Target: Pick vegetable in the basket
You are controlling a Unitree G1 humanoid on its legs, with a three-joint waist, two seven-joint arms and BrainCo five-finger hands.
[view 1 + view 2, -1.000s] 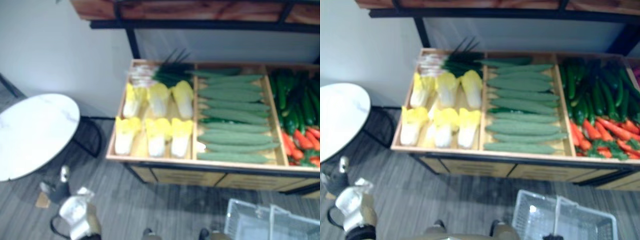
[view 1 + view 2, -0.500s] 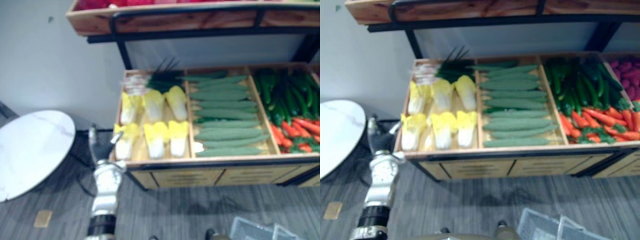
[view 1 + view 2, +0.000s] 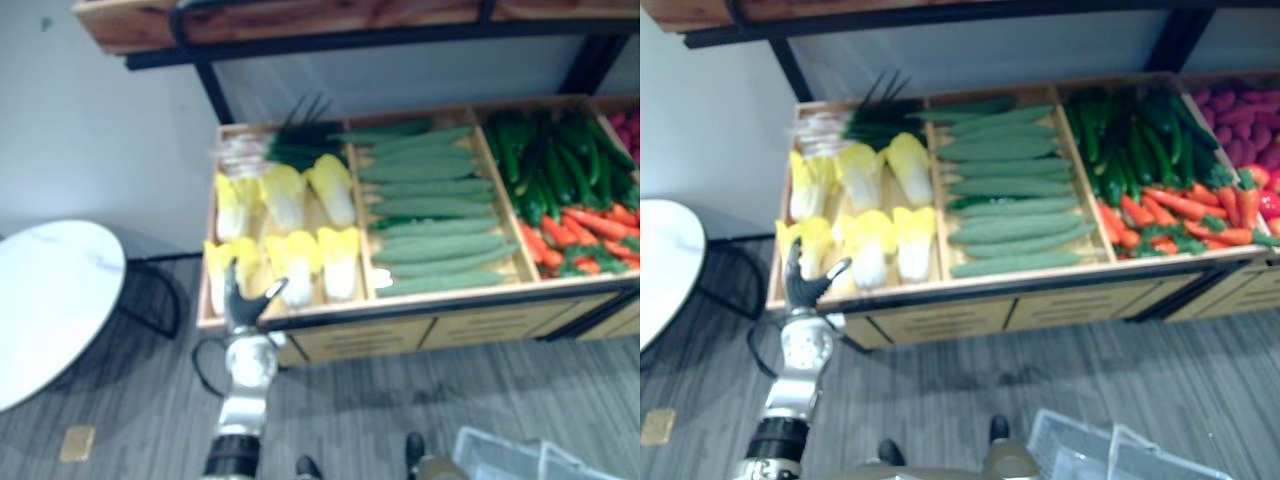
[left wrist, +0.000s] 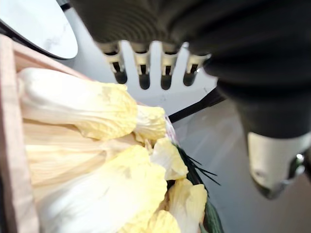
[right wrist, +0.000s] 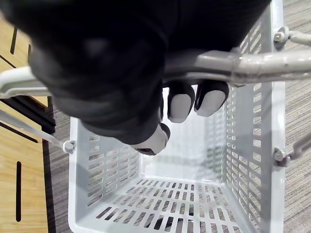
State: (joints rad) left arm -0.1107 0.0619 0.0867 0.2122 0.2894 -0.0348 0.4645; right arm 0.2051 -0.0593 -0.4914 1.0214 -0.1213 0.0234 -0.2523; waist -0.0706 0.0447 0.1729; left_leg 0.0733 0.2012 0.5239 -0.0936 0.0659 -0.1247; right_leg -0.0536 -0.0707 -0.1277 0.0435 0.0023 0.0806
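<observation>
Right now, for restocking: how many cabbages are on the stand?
6 cabbages: three in the back row, three in front, the front-left one partly behind the left hand. Others may hide underneath.

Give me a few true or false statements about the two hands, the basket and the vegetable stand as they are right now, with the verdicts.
1. The left hand is open, by the front row of napa cabbages. True.
2. The basket already holds a vegetable. False: it is empty.
3. The right hand is curled round the basket's handle. True.
4. The left hand holds a carrot. False: it holds nothing. The carrots lie in the stand, two compartments to the right of the cabbages.
5. The round white table is to the left of the stand. True.
</observation>
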